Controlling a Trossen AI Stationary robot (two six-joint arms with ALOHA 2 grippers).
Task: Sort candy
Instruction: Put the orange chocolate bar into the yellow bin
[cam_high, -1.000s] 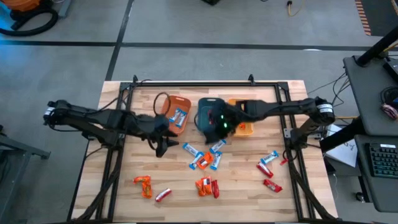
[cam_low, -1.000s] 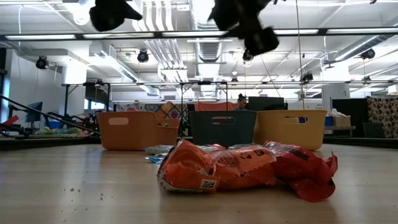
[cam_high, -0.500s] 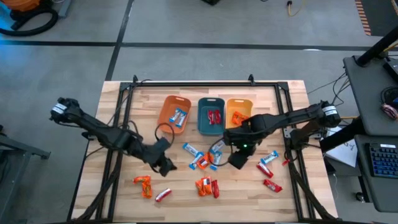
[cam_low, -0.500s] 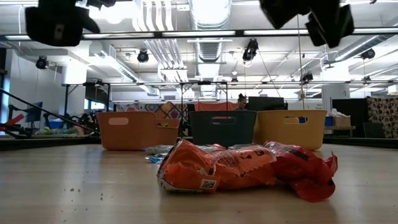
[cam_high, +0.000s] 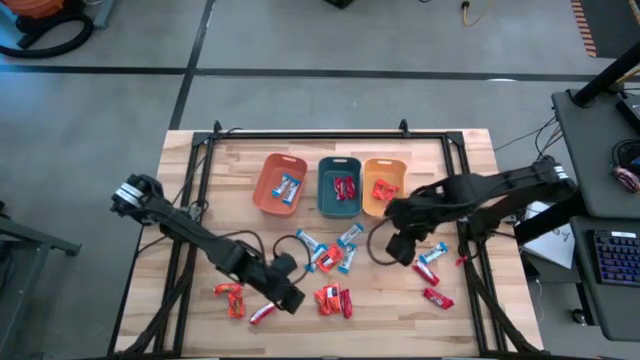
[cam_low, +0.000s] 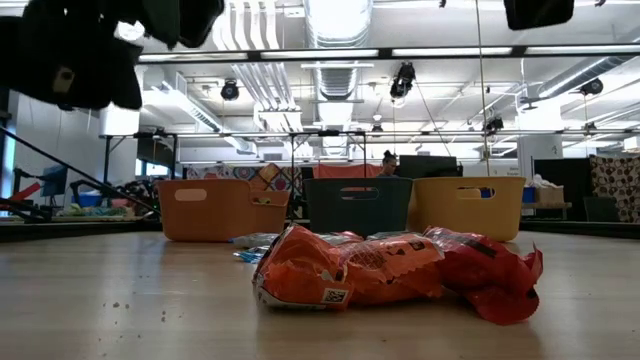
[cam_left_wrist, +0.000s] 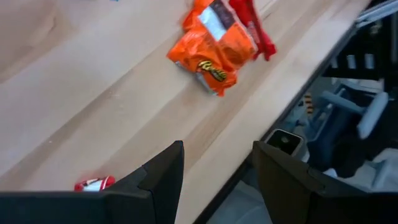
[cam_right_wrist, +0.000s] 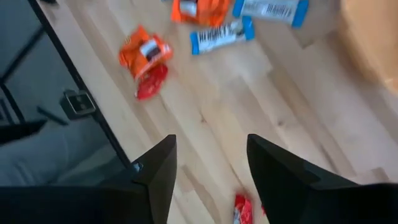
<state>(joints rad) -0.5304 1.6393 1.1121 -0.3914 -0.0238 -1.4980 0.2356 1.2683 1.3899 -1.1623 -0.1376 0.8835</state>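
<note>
On the wooden worktop (cam_high: 460, 170) each bin holds few candies, over a dozen remain loose, and the left claw (cam_high: 291, 299) and right claw (cam_high: 399, 250) hover spread apart, empty.

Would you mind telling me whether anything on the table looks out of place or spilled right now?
Nothing looks damaged. Loose candies lie scattered over the table in front of the three bins, as expected mid-sort. Each bin already holds a few.

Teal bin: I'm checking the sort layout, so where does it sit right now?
In the high view the teal bin sits toward the table's far edge, the middle of three, between the orange bin on its left and the yellow-orange bin on its right.
</note>
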